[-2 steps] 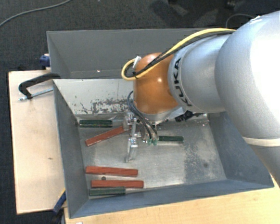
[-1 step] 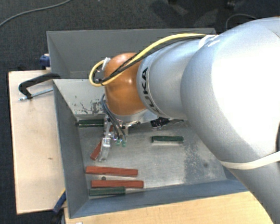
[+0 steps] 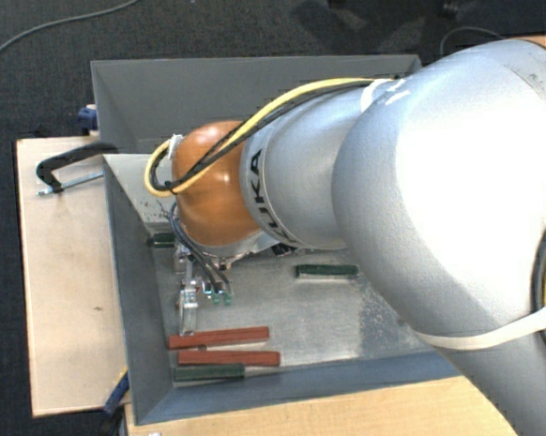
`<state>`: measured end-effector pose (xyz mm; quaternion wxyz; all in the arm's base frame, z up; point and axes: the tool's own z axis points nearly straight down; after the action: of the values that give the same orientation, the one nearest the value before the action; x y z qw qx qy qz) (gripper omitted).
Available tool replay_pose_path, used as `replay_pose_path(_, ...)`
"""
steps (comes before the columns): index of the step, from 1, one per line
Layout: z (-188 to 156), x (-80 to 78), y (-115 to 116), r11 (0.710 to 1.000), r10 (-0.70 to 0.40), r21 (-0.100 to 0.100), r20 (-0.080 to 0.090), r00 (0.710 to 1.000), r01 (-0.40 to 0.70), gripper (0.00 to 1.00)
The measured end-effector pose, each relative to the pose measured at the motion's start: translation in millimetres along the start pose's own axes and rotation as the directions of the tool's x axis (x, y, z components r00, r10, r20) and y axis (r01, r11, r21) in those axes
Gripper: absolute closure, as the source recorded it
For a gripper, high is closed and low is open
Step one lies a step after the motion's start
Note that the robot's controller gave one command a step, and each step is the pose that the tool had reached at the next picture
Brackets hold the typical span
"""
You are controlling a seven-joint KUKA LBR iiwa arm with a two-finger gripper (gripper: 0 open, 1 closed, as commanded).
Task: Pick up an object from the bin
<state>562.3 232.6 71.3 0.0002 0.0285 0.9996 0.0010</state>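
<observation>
The gripper [image 3: 200,289], its opening impossible to judge from here, hangs just beside a reddish-brown stick [image 3: 218,337] lying flat toward the near wall of the bin [image 3: 243,70], which looks light, stiff and smooth, best pinched across its narrow width at mid-length.

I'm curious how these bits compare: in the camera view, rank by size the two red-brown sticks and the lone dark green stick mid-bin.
Largest, looking alike so unranked: upper red-brown stick, lower red-brown stick.
Smallest: dark green stick, shorter and thinner.
</observation>
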Motion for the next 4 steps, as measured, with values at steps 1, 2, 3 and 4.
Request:
replay_pose_path(1, -2.5, 66.4, -16.2, 1.0, 0.025, -0.004, 0.009, 1.0, -0.025, 0.0)
replay_pose_path(2, -40.3, 58.7, -63.7, 1.0, -0.006, 0.001, 0.007, 1.0, 0.006, 0.0)
replay_pose_path(3, -0.9, -11.7, -93.9, 0.985, 0.175, 0.0, 0.005, 0.985, -0.175, 0.0)
replay_pose_path(4, -2.1, -16.1, -71.4, 0.992, 0.129, 0.002, 0.0, 0.992, -0.129, 0.0)
